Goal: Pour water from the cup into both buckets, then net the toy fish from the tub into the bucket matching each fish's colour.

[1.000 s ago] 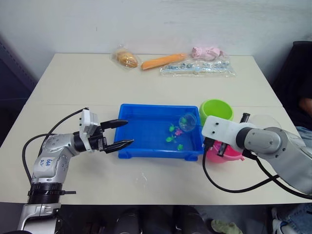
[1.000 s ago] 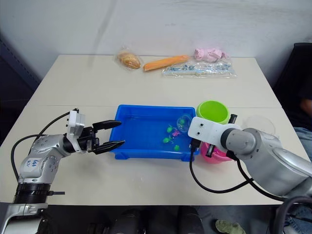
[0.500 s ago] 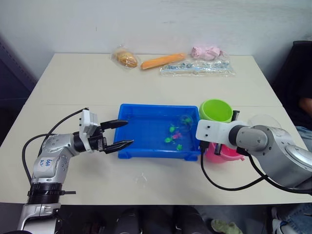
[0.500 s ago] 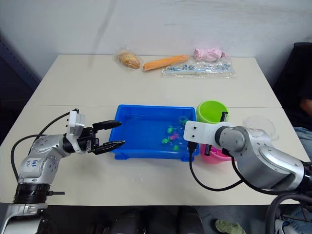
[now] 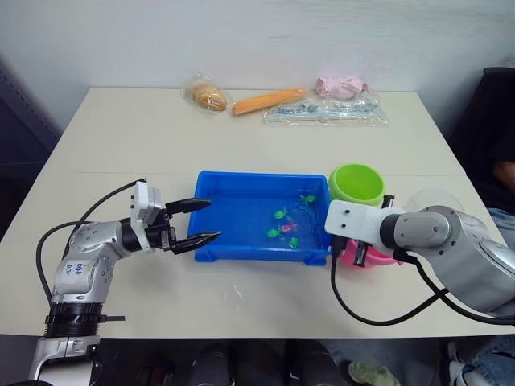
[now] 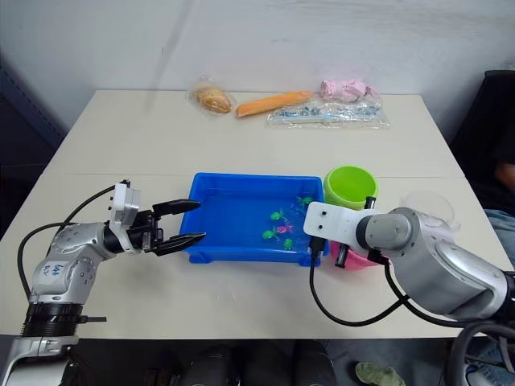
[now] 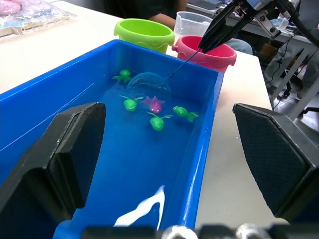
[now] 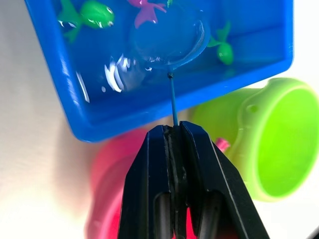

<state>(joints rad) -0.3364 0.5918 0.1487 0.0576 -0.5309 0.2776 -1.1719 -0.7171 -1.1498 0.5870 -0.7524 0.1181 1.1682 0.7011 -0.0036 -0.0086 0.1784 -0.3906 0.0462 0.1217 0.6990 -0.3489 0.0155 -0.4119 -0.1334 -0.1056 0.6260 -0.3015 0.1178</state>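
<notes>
Right gripper: your jaws are clamped tight on the thin dark handle of the net. The handle runs straight out from the jaws, over the near-right wall of the tub, and the hoop lies down in the water.

Fish: a pink one sits just beside the hoop's rim, with green ones close around it. I judge the coming scoop turns on this: the pink fish lies along the handle's line, just past the hoop.

Buckets: the pink bucket sits directly under your right wrist, touching or nearly touching the tub's right end; the green bucket stands just behind it. The right arm is much the nearer to both.

Cup: clear, to the right of the buckets, toward the counter's right edge.

Left gripper: jaws spread wide, holding nothing, hovering at the tub's left end.

Counter: pale; bagged items along its far edge, well apart from the tub.
</notes>
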